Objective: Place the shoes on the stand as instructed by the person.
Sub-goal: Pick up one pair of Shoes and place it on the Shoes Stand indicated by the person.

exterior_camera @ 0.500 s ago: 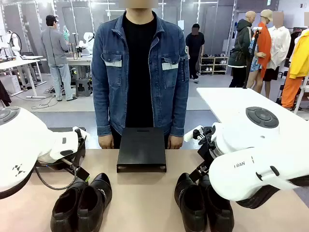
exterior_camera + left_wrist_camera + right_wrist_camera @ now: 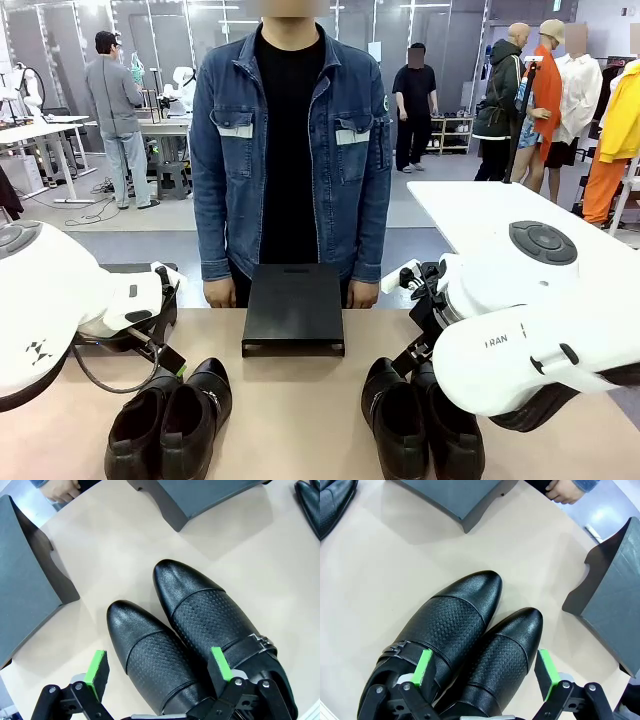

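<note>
left gripper point(image 2: 159, 669) hung open over left pair point(image 2: 170, 420); right gripper point(image 2: 485, 670) open over right pair point(image 2: 395, 420) (each astride one of the two); person point(image 2: 290, 150) stood behind stand point(image 2: 293, 305)

The pale beige table point(image 2: 300, 400) carries a black stand point(image 2: 293, 308) at the middle of its far edge. The left pair of shoes point(image 2: 172, 420) lies on the near left, the two shoes side by side and touching, toes toward the far side. The right pair of shoes point(image 2: 420, 425) lies the same way on the near right. In the left wrist view a second stand point(image 2: 27, 585) sits on the table near the left pair's toes. In the right wrist view a third stand point(image 2: 612, 595) sits near the right pair's toes.
</note>
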Available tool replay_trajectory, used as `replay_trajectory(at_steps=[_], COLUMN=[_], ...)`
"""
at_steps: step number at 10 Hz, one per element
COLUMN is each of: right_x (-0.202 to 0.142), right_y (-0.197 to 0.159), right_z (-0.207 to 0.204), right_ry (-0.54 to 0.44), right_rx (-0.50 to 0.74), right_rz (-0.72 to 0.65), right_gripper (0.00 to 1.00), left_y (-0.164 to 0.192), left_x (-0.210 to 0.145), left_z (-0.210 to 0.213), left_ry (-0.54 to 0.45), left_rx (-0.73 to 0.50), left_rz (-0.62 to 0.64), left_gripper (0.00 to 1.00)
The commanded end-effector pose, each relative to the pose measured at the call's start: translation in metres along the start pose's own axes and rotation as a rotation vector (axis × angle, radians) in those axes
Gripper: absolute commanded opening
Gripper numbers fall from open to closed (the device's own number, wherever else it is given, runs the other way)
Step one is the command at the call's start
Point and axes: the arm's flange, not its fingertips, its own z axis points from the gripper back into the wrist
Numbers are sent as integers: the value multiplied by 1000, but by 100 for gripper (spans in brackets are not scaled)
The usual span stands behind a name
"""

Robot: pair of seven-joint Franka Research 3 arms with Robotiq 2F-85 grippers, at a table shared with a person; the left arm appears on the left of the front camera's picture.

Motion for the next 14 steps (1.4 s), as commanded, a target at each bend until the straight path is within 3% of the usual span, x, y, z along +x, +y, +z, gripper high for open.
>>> replay_trajectory(at_steps=[1,6,7,10,12,14], right_x=[0,0,14,42,40,9], right_y=[0,0,-5,-21,-41,-87], right_z=[0,0,20,89,132,174], right_ry=[0,0,-26,-67,-84,-128], right_rx=[0,0,19,91,238,518], right_rz=[-2,0,-40,-93,-148,-266], right_gripper=[100,100,100,100,100,100], left_y=[0,0,8,25,35,69], left_x=[0,0,8,19,18,-4], left_z=[0,0,16,80,133,176], left_ry=[0,0,1,15,-1,-67], left_rx=[0,0,16,-115,-281,-496], left_rz=[1,0,-7,-24,-29,-23], left_gripper=[100,100,100,100,100,100])
